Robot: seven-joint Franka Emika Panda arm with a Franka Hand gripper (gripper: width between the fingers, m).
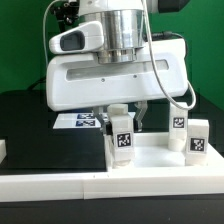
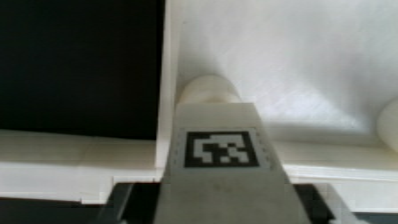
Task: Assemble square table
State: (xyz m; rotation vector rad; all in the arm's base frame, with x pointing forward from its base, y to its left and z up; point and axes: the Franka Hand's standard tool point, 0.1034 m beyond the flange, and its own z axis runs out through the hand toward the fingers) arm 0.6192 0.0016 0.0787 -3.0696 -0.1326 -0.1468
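The square table's white slab (image 1: 155,160) lies flat on the black worktop. It also shows in the wrist view (image 2: 302,60). My gripper (image 1: 124,120) is shut on a white tagged leg post (image 1: 121,140) and holds it upright at the slab's corner on the exterior view's left. In the wrist view the post (image 2: 221,140) runs between my dark fingers (image 2: 135,200), and its far end meets the slab near its edge. Two more tagged leg posts (image 1: 178,130) (image 1: 197,140) stand on the slab at the exterior view's right. The rounded edge of one post shows in the wrist view (image 2: 384,120).
The marker board (image 1: 78,122) lies on the black worktop (image 1: 25,125) behind the slab, at the exterior view's left. A long white bar (image 1: 110,188) runs along the front. A small white piece (image 1: 3,150) sits at the left edge.
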